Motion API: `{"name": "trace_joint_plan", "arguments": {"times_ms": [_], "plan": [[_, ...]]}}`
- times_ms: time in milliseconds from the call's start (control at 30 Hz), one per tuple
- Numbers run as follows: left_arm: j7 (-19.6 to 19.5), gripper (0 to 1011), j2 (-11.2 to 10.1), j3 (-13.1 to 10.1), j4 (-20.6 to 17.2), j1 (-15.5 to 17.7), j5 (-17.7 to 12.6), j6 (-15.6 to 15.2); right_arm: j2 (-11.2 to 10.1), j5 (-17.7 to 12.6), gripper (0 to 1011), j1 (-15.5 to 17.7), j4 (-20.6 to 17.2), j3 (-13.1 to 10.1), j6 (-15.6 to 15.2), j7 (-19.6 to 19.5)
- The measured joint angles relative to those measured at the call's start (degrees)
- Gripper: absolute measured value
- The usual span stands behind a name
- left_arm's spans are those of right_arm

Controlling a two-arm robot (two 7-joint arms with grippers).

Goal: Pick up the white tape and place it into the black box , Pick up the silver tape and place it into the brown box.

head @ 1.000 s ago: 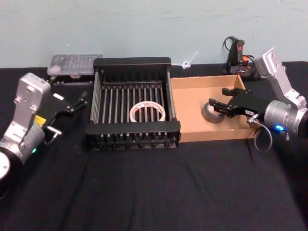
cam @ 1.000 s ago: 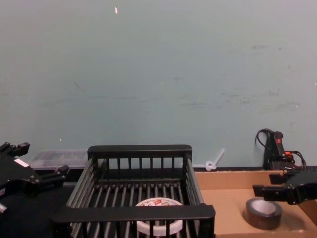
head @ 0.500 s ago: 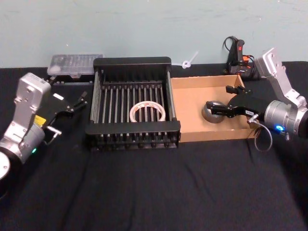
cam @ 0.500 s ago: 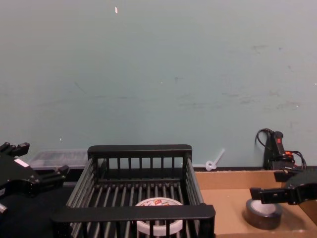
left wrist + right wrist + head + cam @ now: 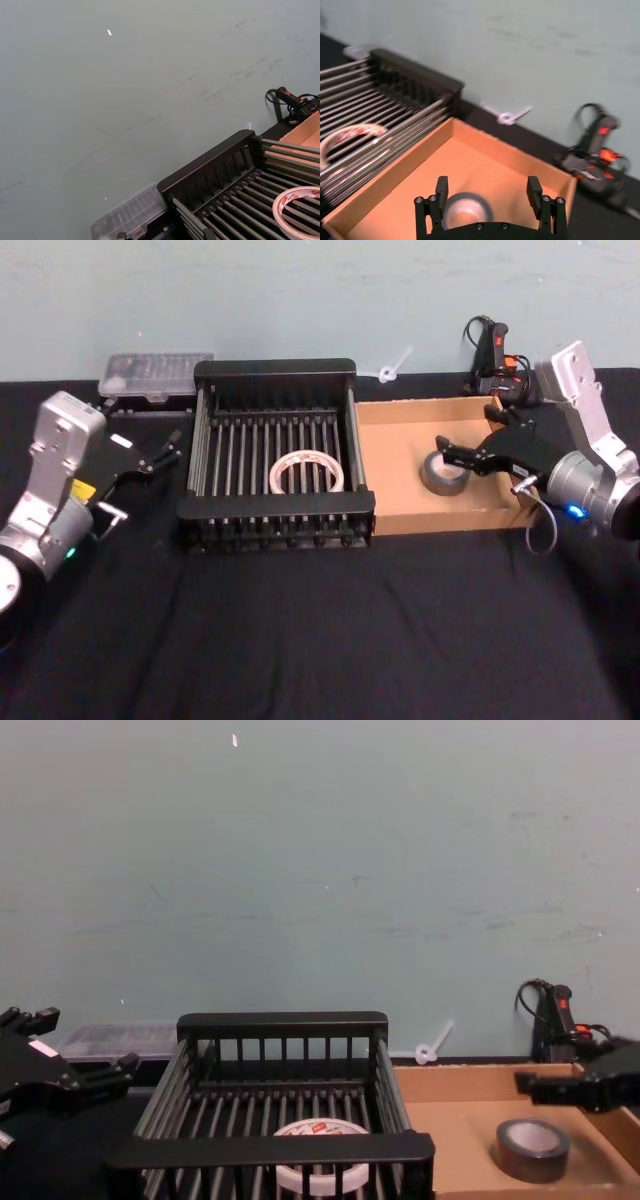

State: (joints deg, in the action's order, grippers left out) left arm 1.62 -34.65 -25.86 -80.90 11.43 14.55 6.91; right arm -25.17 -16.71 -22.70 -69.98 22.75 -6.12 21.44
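Both tapes boxed, right claw (image 5: 487, 200) spread

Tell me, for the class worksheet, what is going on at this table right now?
A two-armed robot is sorting tape rolls into boxes. The white tape lies flat in the black box, and the silver tape lies in the brown box. The right gripper, open, hovers just above the silver tape, not holding it. The left gripper is parked left of the black box. Both tapes sit in their boxes, so the sorting looks finished.
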Motion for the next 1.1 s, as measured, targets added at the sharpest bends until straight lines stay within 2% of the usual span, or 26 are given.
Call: {"name": "trace_joint_plan", "arguments": {"times_ms": [67,200,233,367,500,767,1100], "plan": [[0.00,1001,0.00,0.00,0.00,0.00,0.00,0.00,0.64,0.83,1002,2.07,-2.23,-1.26,0.83,-3.64],[0.00,1001,0.00,-0.01,0.00,0.00,0.00,0.00,1.66,2.37,1002,4.71,-4.64,-2.83,2.33,-8.57],[0.00,1001,0.00,0.00,0.00,0.00,0.00,0.00,2.48,3.59,1002,6.63,-6.16,-3.85,3.59,-12.20],[0.00,1001,0.00,0.00,0.00,0.00,0.00,0.00,3.82,5.04,1002,9.48,-7.77,-5.38,5.78,-16.63],[0.00,1002,0.00,0.00,0.00,0.00,0.00,0.00,5.01,5.86,1002,11.98,-8.72,-6.66,7.99,-19.28],[0.00,1001,0.00,0.00,0.00,0.00,0.00,0.00,6.49,6.66,1002,15.80,-9.66,-8.48,10.53,-21.32],[0.00,1002,0.00,0.00,0.00,0.00,0.00,0.00,7.42,7.38,1002,16.97,-9.91,-9.97,10.78,-21.78]]}}
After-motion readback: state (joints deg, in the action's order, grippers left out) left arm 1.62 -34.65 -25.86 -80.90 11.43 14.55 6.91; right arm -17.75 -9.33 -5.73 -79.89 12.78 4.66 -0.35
